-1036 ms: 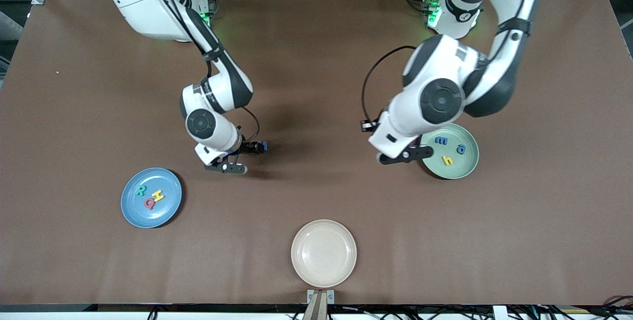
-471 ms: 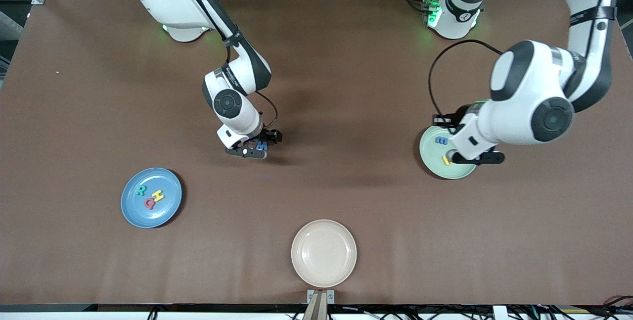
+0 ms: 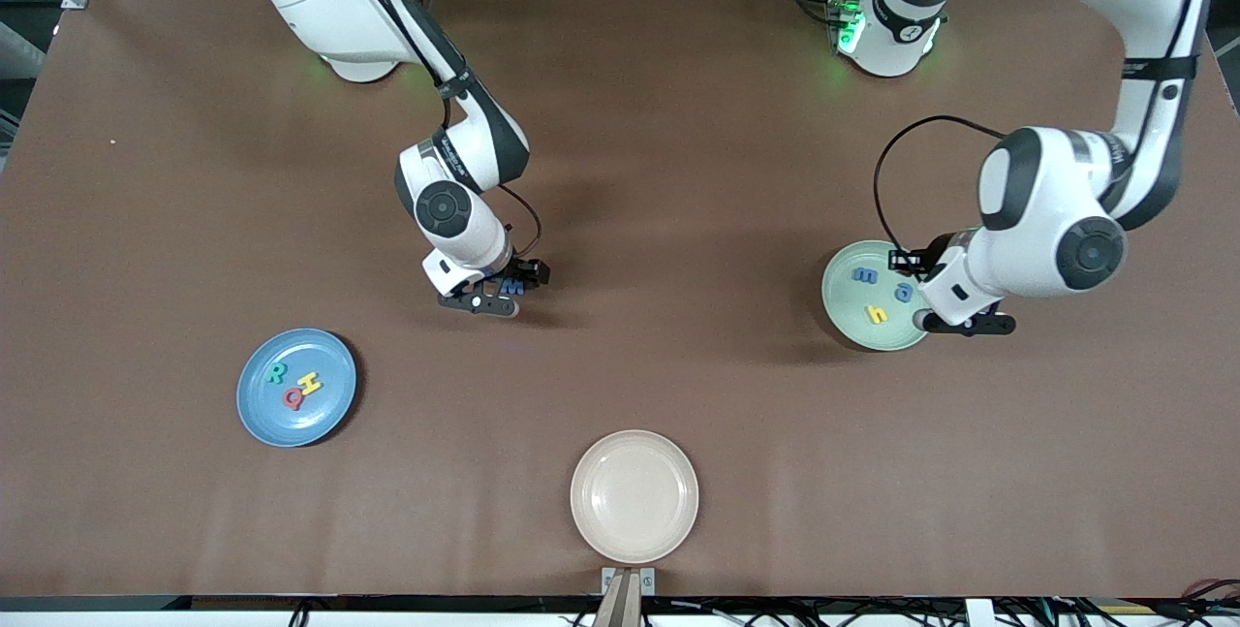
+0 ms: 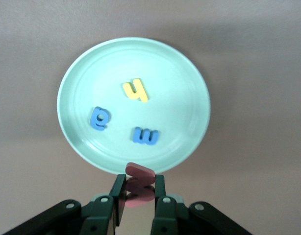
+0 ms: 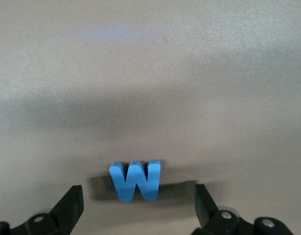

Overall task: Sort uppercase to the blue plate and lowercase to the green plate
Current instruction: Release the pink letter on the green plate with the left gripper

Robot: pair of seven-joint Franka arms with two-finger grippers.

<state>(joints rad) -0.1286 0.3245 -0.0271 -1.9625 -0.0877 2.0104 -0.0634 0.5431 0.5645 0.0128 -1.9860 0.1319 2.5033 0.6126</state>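
The right gripper point(image 3: 506, 290) is hanging low over the middle of the bench point(image 3: 678, 172), its jaws standing wide apart on either side of the blue M point(image 5: 136, 180), which is resting on the bench between them without touching either; only the tips of the fingers point(image 5: 72, 203) are showing in the right wrist view, and in the front view the gripper body is covering only part of the letter.

The left gripper point(image 4: 139, 188) is hovering over the rim of the green plate point(image 3: 841, 307), at the left arm's end of the bench, its jaws clamped on the red w point(image 4: 139, 182); the fingers are hiding the letter's sides, and the front view is not showing it at all. Lying in the green plate are the yellow h point(image 4: 135, 90), the blue m point(image 4: 145, 135) and the blue a/e-like letter point(image 4: 100, 118), whose exact shape is hard to make out.

The blue plate point(image 3: 260, 419), toward the right arm's end, is carrying the teal-green R point(image 3: 276, 374), yellow H point(image 3: 309, 383) and red Q point(image 3: 293, 399). The beige plate point(image 3: 635, 540) is sitting nearest the front camera.
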